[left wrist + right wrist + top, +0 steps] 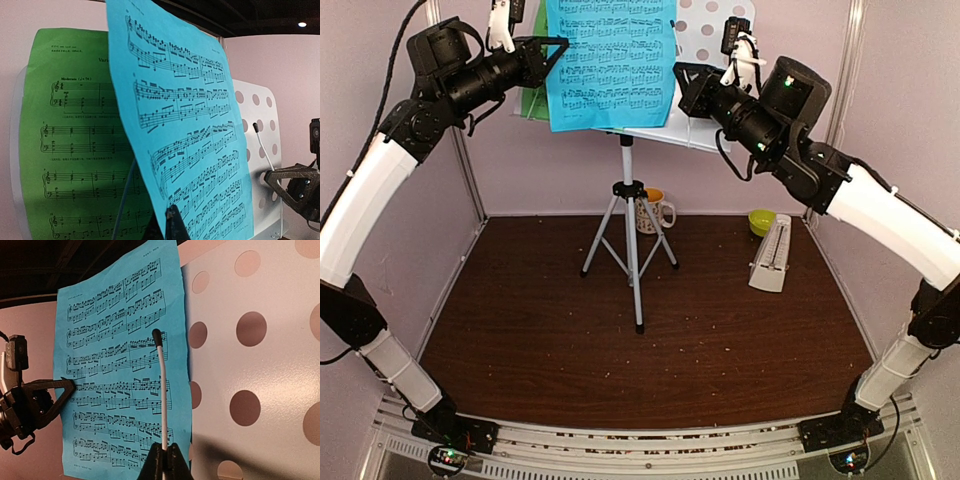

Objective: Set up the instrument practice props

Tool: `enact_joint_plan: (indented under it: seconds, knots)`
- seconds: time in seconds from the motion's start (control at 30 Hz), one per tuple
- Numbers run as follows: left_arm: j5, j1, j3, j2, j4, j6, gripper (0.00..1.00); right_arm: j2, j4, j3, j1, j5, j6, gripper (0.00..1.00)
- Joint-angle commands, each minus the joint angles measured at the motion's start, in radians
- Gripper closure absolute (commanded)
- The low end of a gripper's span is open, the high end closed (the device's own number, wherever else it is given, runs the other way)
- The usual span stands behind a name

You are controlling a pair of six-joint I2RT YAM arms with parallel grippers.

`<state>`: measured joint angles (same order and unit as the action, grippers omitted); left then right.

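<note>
We see a dark brown wooden table (520, 340) filling the lower middle of the top view, scattered with pale crumbs. At upper centre the silver tripod (631, 235) stands on it with its three legs spread. Just behind the tripod sits a patterned mug (657, 211) with an orange inside. At upper right a lime-green bowl (762, 221) rests near the back wall, with the white metronome (771, 255) just in front of it.

Blue sheet (610, 60) matt paper; stand (285, 365) perforated matt metal; tabletop (570, 330) dark wood.
</note>
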<state>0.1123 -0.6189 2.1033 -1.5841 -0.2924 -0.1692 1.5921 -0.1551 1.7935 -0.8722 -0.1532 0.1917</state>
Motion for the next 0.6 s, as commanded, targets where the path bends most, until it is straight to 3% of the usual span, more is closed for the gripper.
enact_joint_plan:
  seconds: [0.0,0.57]
  knots:
    - [0.044,0.007,0.045,-0.037,0.038,0.03,1.0,-0.019,-0.067,-0.025,0.006,0.016,-0.056,1.0]
    - [0.189,0.006,0.16,-0.154,0.092,-0.002,1.0,-0.021,-0.079,-0.024,0.007,0.03,-0.101,1.0]
